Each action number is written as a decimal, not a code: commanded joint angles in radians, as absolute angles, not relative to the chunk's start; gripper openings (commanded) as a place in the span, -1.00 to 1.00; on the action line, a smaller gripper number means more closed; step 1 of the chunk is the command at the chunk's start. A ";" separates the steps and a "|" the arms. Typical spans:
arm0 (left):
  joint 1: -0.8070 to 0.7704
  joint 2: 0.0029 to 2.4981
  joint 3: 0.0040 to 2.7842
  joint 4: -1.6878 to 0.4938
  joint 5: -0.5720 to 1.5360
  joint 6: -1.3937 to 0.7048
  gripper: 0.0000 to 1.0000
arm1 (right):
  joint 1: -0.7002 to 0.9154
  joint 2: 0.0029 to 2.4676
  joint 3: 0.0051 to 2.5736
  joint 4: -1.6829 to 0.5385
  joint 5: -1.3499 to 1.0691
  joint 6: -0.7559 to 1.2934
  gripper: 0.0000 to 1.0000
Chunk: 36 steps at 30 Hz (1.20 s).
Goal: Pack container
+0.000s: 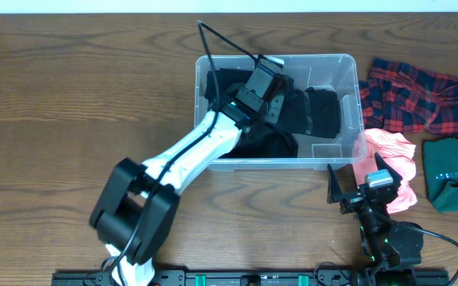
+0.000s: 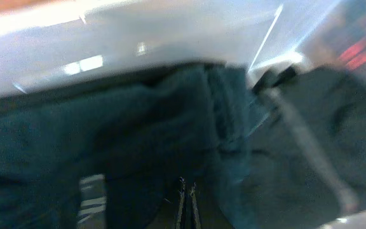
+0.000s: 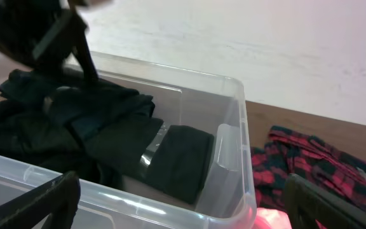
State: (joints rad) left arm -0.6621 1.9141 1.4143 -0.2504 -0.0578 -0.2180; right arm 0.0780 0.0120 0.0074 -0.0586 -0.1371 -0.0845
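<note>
- Fingers of the left gripper [image 2: 186, 191] are pressed together, down among dark clothes [image 1: 320, 111] inside the container [image 1: 350, 79], mid-table.
- Right gripper [image 1: 359, 181] is spread wide, empty, just outside its near right corner.
- Partly packed, I'd say: plaid shirt [image 1: 420, 95], pink cloth [image 1: 392, 151] and green garment [image 1: 452, 171] lie outside.
- Bare floor shows at the bin's near right end, so mind the thick rim.

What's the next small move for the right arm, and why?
Probably lower the right gripper onto the pink cloth. Its jaws stand open right beside that cloth, which lies on the table outside the container, while the left gripper is shut, down among the dark clothes inside.
</note>
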 commanded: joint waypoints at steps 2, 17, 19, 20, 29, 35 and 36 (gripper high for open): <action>-0.664 1.942 1.417 -0.248 -0.051 -0.231 -0.88 | 0.068 0.007 0.006 -0.062 -0.131 -0.094 0.99; -0.533 1.706 1.420 -0.233 -0.229 -0.215 -0.88 | 0.068 0.007 0.006 -0.062 -0.131 -0.094 0.98; -0.468 1.678 1.420 -0.259 -0.277 -0.215 -0.87 | 0.068 0.007 0.006 -0.062 -0.131 -0.094 0.98; -0.434 1.667 1.420 -0.273 -0.289 -0.214 -0.85 | 0.068 0.007 0.006 -0.062 -0.131 -0.094 0.98; -0.052 1.640 1.420 -0.459 -0.387 -0.212 0.96 | 0.068 0.007 0.006 -0.062 -0.131 -0.094 0.99; 0.141 1.640 1.420 -0.538 -0.387 -0.212 0.96 | 0.068 0.007 0.006 -0.062 -0.131 -0.094 0.98; 0.159 1.640 1.420 -0.538 -0.387 -0.212 0.96 | 0.068 0.007 0.006 -0.062 -0.131 -0.094 0.98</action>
